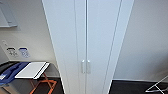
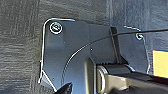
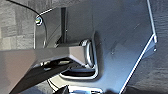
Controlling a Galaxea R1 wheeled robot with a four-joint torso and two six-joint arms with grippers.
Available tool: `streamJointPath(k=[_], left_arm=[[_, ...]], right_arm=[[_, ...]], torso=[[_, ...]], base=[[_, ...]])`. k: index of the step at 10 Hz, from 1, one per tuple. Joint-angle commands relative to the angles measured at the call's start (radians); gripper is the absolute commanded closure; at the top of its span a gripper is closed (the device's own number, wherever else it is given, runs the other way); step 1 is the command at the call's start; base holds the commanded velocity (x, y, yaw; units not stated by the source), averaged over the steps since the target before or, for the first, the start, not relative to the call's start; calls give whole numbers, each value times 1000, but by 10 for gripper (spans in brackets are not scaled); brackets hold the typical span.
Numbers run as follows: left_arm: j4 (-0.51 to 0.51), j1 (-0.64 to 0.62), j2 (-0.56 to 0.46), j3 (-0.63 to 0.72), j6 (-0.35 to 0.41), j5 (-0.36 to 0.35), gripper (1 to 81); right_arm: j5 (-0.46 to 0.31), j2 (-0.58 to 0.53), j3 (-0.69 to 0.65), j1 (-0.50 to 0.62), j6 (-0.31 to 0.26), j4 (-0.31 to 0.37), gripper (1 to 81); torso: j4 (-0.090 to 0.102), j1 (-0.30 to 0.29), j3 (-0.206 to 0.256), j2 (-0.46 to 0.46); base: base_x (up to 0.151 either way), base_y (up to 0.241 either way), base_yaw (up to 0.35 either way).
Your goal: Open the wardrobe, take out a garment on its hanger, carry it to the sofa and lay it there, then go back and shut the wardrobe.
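The wardrobe [image 1: 86,37] is seen with both doors closed, its handles [image 1: 85,66] side by side at the seam; a white board [image 1: 31,70] lies beside the wardrobe; whether either gripper is open cannot be told.

My base is showing dark, almost blue-black, with pale worn edges and a round silver fitting [image 2: 56,27] at one corner. A thin black cable [image 2: 82,47] is curving across it. A jointed bar [image 2: 120,77], grey and tan, is lying beside it. My right wrist view is showing the same base, with a grey bar [image 3: 45,56] and a silver screw [image 3: 38,21].
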Motion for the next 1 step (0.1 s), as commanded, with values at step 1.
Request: streamJointPath(k=[1], left_arm=[[53, 25, 143, -159, 1, 23, 10]], right_arm=[[-31, 9, -1, 15, -13, -25, 10]], torso=[[0, 0, 0, 0]], base=[[0, 0, 0]])
